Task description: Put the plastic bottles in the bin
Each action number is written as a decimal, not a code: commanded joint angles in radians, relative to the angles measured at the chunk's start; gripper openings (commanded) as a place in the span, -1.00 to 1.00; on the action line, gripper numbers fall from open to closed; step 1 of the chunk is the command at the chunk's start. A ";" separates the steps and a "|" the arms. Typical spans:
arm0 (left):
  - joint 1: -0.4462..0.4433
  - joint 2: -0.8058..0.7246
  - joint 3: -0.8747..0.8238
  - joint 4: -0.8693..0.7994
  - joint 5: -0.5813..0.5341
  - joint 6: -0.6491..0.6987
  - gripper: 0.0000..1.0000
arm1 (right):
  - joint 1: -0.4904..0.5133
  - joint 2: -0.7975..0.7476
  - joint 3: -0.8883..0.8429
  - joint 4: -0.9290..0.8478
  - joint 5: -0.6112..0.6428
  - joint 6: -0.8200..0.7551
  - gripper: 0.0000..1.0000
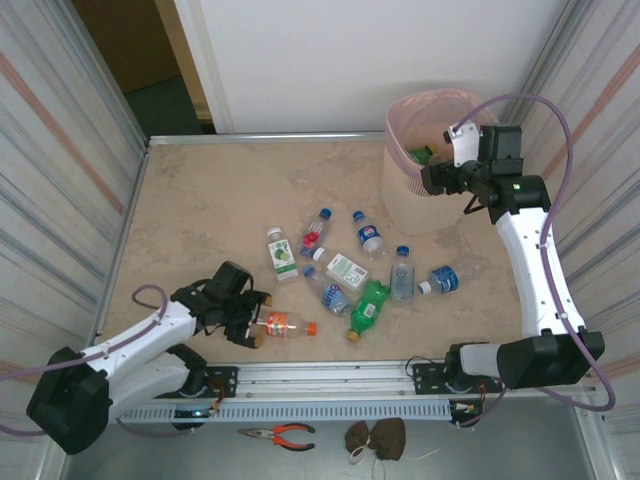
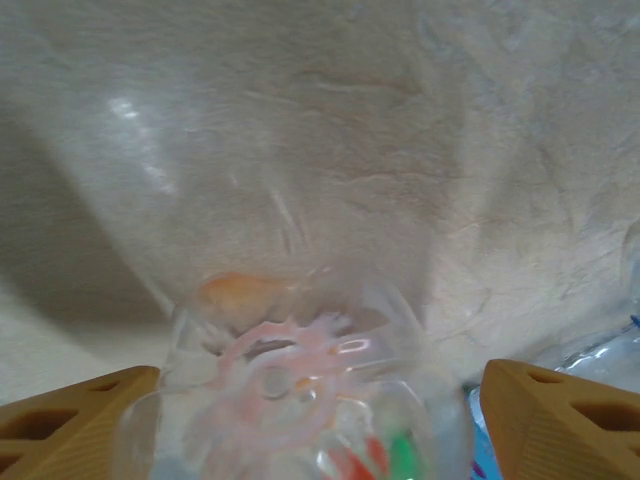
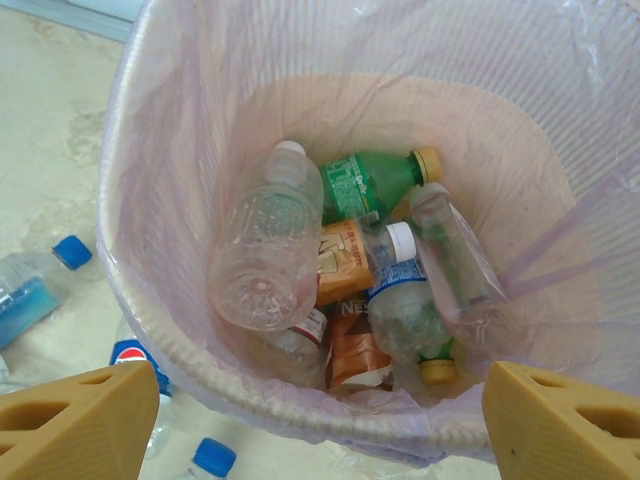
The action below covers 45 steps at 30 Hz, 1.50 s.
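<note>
- Left tool [image 1: 247, 325]: low at the near left of the table [image 1: 200, 200]. Its fingers [image 2: 70, 425] stand either side of a bottle's base; whether they pinch it, cannot tell.
- Orange-capped bottle [image 1: 285, 323]: lying flat, long axis left to right, cap pointing right, base toward the left tool. The left wrist view gives the clear base end-on; the overhead view gives its side, label and cap.
- Loose bottles [image 1: 345, 268]: eight, mid-table, lying at mixed angles. The green bottle [image 1: 368, 308] slants, cap toward the near left.
- Bin [image 1: 405, 205]: upright, far right, pink liner [image 3: 150, 120] over the rim.
- Right tool [image 1: 437, 178]: above the bin, fingers spread, nothing between them. Its wrist view gives the heaped bottles inside, one green-labelled bottle [image 3: 370, 185] with its cap pointing right.
</note>
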 commanded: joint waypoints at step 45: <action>0.023 0.307 0.749 0.383 0.164 0.858 0.04 | 0.518 0.008 -0.091 0.184 -0.478 0.293 0.67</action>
